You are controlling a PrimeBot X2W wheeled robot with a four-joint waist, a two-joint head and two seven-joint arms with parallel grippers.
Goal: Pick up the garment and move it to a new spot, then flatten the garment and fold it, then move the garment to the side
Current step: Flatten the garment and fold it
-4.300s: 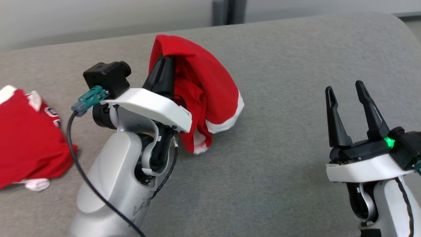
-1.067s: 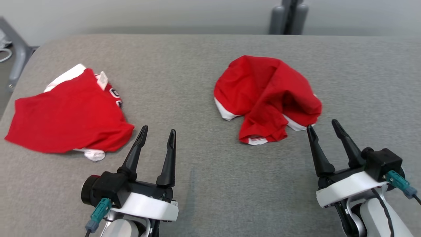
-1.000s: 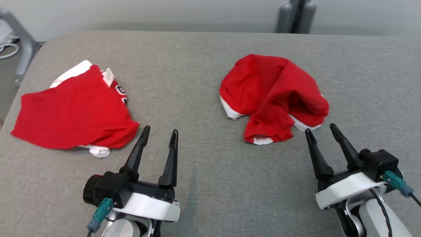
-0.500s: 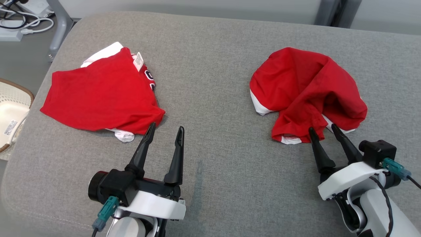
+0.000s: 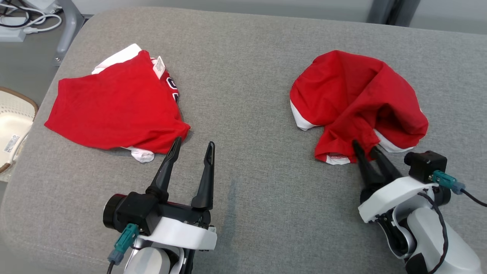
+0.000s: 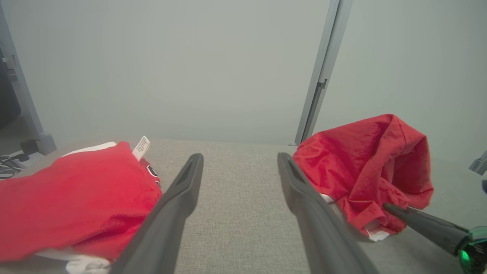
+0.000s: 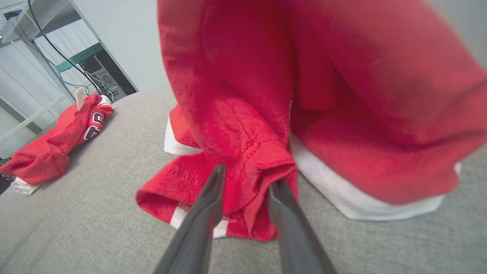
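Right gripper (image 5: 365,146) sets its fingers close on either side of a bunched fold at the near hem of the garment (image 5: 354,95), though whether they pinch it I cannot tell; left gripper (image 5: 194,141) stands wide and empty; the garment lies crumpled on the right of the grey cushion (image 5: 243,76), so pick-up looks barely begun, with moving, flattening, folding and setting aside all left (a red shirt (image 5: 114,110) lies at left); its navy lettering (image 5: 172,84) is half hidden and unreadable; its tag (image 5: 159,65) prints too small to read.
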